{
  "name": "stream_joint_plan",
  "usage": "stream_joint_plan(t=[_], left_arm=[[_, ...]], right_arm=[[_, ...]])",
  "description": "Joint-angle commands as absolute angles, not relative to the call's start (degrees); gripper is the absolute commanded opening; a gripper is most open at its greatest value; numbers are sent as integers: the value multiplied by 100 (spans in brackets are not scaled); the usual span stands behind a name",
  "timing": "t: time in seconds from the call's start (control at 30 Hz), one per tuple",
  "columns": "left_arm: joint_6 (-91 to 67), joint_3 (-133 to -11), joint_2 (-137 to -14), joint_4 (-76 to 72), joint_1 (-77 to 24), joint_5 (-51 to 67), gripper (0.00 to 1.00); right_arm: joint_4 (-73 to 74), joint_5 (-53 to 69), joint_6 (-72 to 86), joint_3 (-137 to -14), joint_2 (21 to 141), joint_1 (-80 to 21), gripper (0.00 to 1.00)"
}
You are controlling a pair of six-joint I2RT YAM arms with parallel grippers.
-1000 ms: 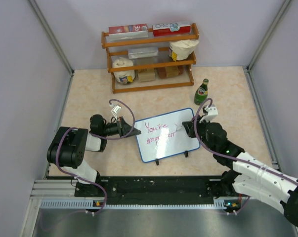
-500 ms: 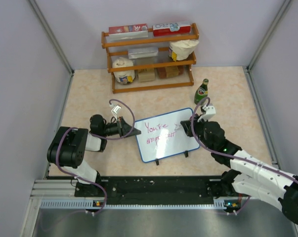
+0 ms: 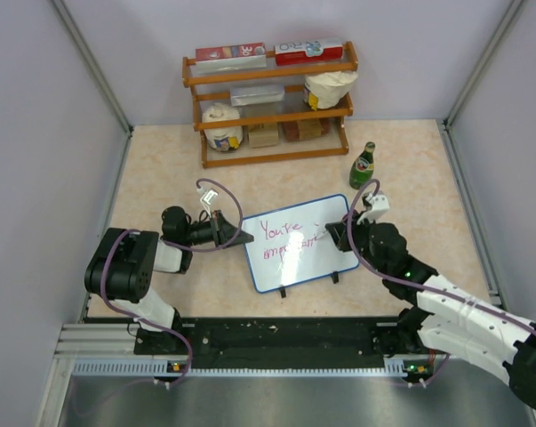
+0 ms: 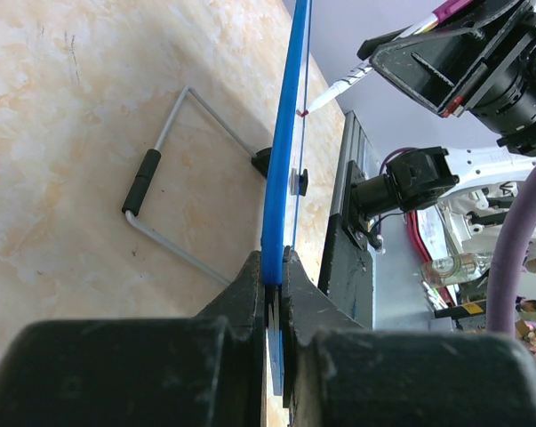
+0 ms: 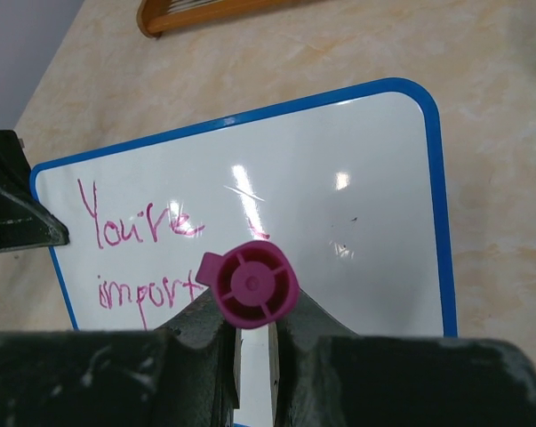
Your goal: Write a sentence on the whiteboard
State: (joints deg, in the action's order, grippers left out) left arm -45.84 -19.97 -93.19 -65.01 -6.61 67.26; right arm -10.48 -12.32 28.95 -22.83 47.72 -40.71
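board: whiteboard point(image 3: 290, 271) mid-frame in the top view, propped on its feet | left: our left claw point(image 4: 275, 271) pinches its blue edge to steady it | right: our right claw point(image 3: 340, 234) clamps the pink marker point(image 5: 250, 283), tip at the second line, so we judge the sentence unfinished

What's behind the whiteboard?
A bent, black-sleeved wire stand sits behind the whiteboard on the table. Where it joins the board is hidden.

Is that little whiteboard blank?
No, the whiteboard carries pink handwriting, with "You're" on the top line and "import" starting the line below it.
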Motion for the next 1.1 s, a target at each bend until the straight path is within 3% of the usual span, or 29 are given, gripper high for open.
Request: stream_joint_plan(t=[0.0,1.07], left_arm=[[-4280,-1978,-9378,-6759,-580,6425,0],[-4280,-1978,-9369,-6759,-580,6442,0]], right_arm=[[-967,-1116,2918,-2189,4684,-4008,0],[-941,-1125,2786,-2680,4210,-3771,0]])
